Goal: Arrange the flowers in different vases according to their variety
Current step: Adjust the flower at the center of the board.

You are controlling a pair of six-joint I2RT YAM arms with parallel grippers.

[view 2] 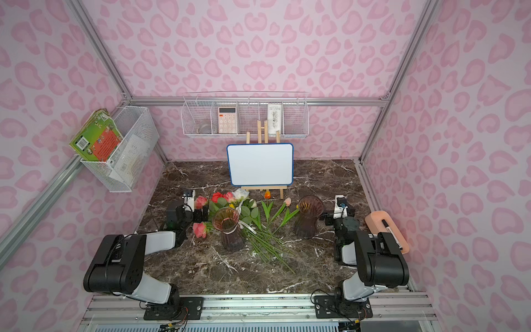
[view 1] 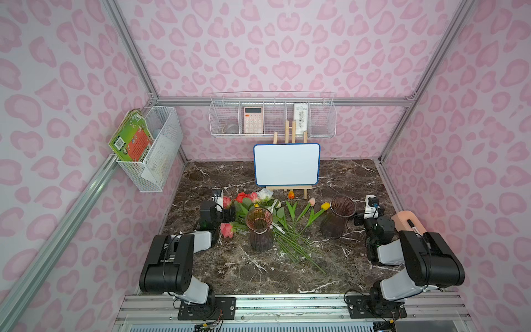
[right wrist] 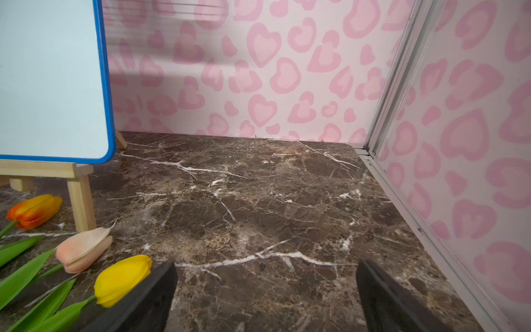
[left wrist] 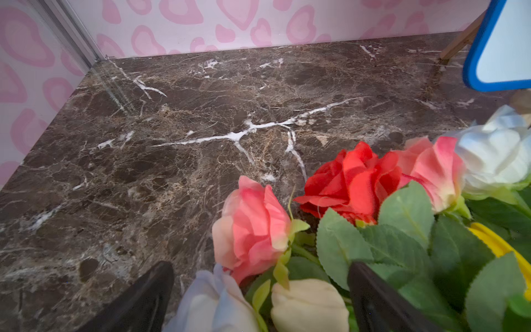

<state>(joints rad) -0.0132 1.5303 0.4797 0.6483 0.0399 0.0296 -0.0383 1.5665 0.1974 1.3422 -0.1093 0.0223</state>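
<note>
The flowers (view 1: pixel 267 214) lie in a heap on the marble table, stems fanning toward the front. Roses lie to the left: pink (left wrist: pixel 253 230), red (left wrist: pixel 350 184) and white-blue (left wrist: pixel 494 149). Orange (right wrist: pixel 34 211), pink (right wrist: pixel 83 248) and yellow (right wrist: pixel 123 278) tulips lie to the right. The necked vase (view 1: pixel 260 232) stands upright in front of the heap and the wider vase (view 1: pixel 337 218) to its right. No flower stands in either. My left gripper (left wrist: pixel 261 267) is open, with a pale blue rose (left wrist: pixel 212 304) and a cream rose bud (left wrist: pixel 309 304) between its jaws. My right gripper (right wrist: pixel 266 266) is open over bare marble beside the yellow tulip.
A whiteboard on a wooden easel (view 1: pixel 286 165) stands behind the flowers. White wire baskets hang on the back wall (view 1: pixel 271 119) and on the left wall (view 1: pixel 149 149). A pink block with a marker (view 1: pixel 409 224) lies at the right edge by my right arm.
</note>
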